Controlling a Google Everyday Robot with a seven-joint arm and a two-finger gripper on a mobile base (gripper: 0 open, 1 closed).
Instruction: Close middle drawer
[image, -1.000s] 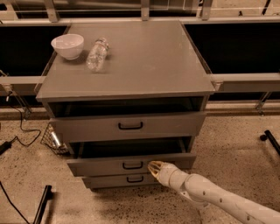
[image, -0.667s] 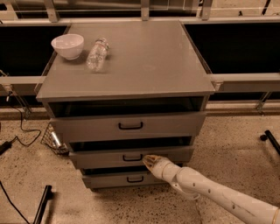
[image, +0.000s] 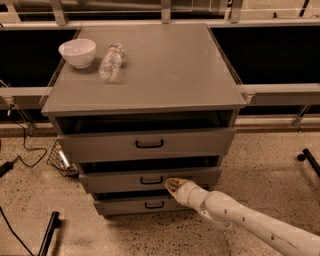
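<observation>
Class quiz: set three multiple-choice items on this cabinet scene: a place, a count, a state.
1. Where is the robot's gripper? A) at the grey wooden middle drawer's front, right of its handle B) above the cabinet top C) on the floor
2. How many drawer handles show? A) one B) three C) five
3. The clear plastic bottle is A) upright B) lying on its side C) in a drawer
Answers: A, it sits at that front; B, one per drawer; B, flat beside the white bowl.

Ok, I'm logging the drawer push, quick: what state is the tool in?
The tool: at the middle drawer front, just right of its handle; open or closed cannot be told.
</observation>
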